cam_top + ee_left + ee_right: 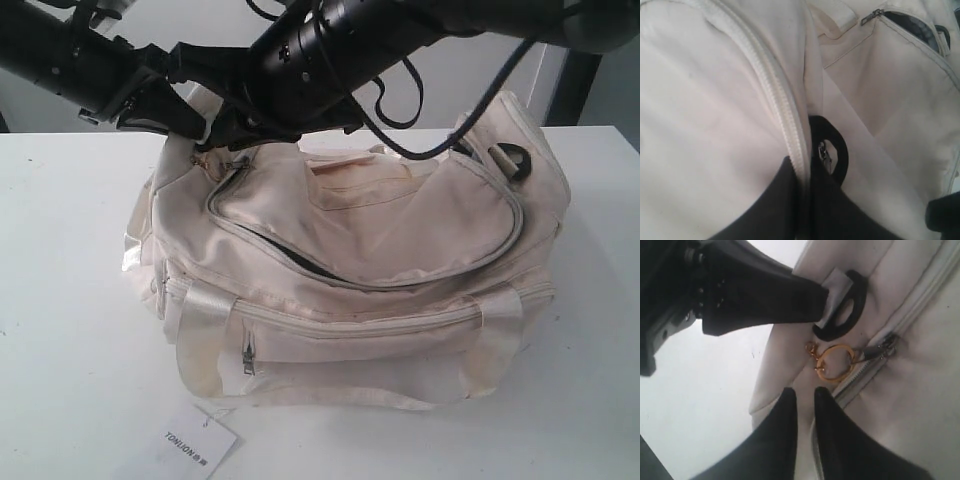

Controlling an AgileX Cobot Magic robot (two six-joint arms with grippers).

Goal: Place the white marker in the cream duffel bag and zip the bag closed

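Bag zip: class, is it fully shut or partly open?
Partly open. A dark gap shows in the zip on the bag's front left; the rest looks closed.

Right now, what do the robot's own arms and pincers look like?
The glossy black tubular left arm and right arm trail thin black cables. The left pincer and right pincer each have two tapered matte black fingers. No markings show.
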